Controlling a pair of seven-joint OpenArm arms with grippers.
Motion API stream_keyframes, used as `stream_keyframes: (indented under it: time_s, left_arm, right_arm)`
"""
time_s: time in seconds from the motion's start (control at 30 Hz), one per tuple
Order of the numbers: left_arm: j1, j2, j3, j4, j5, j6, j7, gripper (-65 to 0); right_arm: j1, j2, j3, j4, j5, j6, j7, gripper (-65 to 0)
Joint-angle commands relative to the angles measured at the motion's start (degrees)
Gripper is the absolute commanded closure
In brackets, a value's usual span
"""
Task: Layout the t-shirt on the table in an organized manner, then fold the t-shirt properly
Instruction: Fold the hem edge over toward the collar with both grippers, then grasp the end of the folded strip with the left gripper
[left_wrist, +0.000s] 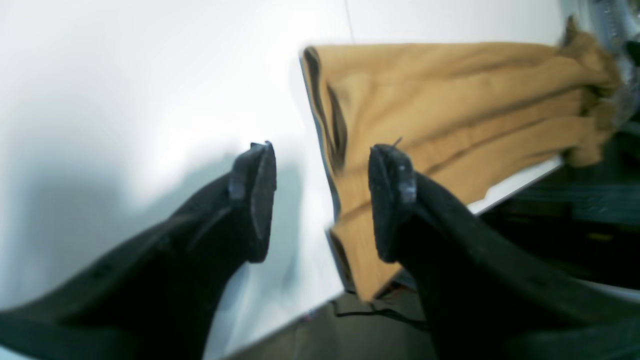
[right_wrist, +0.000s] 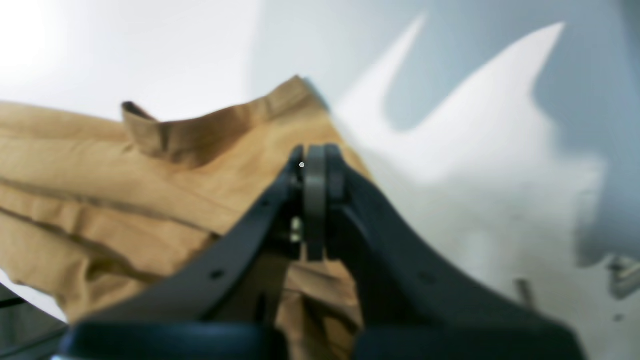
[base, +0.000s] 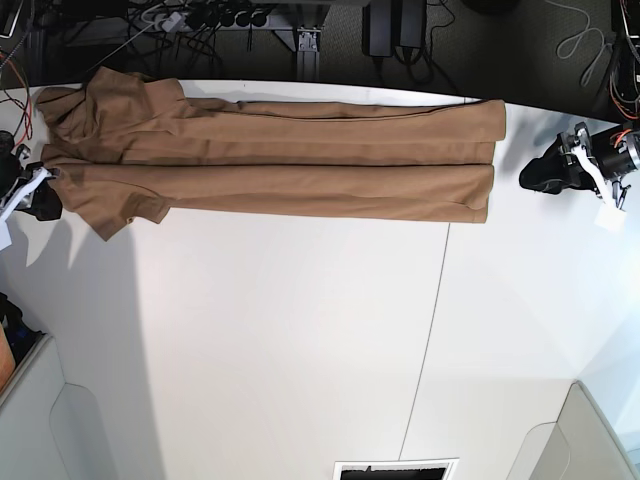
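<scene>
The tan-brown t-shirt (base: 280, 160) lies as a long folded band along the far edge of the white table (base: 300, 350), sleeves and collar bunched at the left end. My left gripper (base: 535, 178) stands open just off the shirt's right-hand hem. In the left wrist view its fingers (left_wrist: 252, 200) are part open over the hem edge of the t-shirt (left_wrist: 450, 115), and they hold nothing. My right gripper (base: 42, 195) sits by the sleeve at the left end. In the right wrist view the right gripper (right_wrist: 315, 155) is shut above the t-shirt (right_wrist: 125, 175), and I see no cloth between its pads.
Cables and a power strip (base: 200, 20) hang beyond the far table edge, which the shirt lies close to. A thin dark seam (base: 430, 330) runs down the tabletop. Grey panels sit at the near corners (base: 40, 420), and there is a dark slot (base: 395, 470) at the front edge.
</scene>
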Motion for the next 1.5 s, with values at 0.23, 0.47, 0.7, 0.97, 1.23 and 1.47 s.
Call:
stream_keyframes:
  time_s: [0.23, 0.47, 0.7, 0.97, 1.23, 1.47]
  left_arm:
    - [6.45, 5.7, -6.4, 3.8, -1.62, -0.54, -1.4, -32.2]
    - [7.04, 13.57, -7.43, 3.87, 6.78, -0.54, -7.37, -32.2]
    - [7.02, 19.02, -7.43, 3.87, 12.74, -0.54, -11.54, -32.2]
    - [5.16, 24.61, -7.41, 3.87, 17.03, -0.54, -14.51, -32.2]
    - [2.08, 25.79, -7.19, 3.8, 21.42, -0.54, -15.65, -32.2]
    - [0.68, 25.79, -7.21, 3.78, 24.41, -0.54, -17.09, -17.1]
  right_arm:
    - [0.55, -3.23, 0.52, -1.05, 0.79, 0.17, 1.16, 0.0]
    - [0.52, -6.32, 0.5, -1.38, -0.31, 0.17, 1.97, 0.0]
    - [0.55, -6.73, 0.5, -1.4, -0.26, 0.17, 1.99, 0.0]
    - [0.52, -6.73, 0.5, -1.4, -0.31, 0.17, 1.95, 0.0]
    - [0.52, -6.73, 0.5, -1.4, -0.5, 0.17, 1.42, 0.0]
    - [0.52, -6.73, 0.5, -1.4, -0.48, 0.17, 1.42, 0.0]
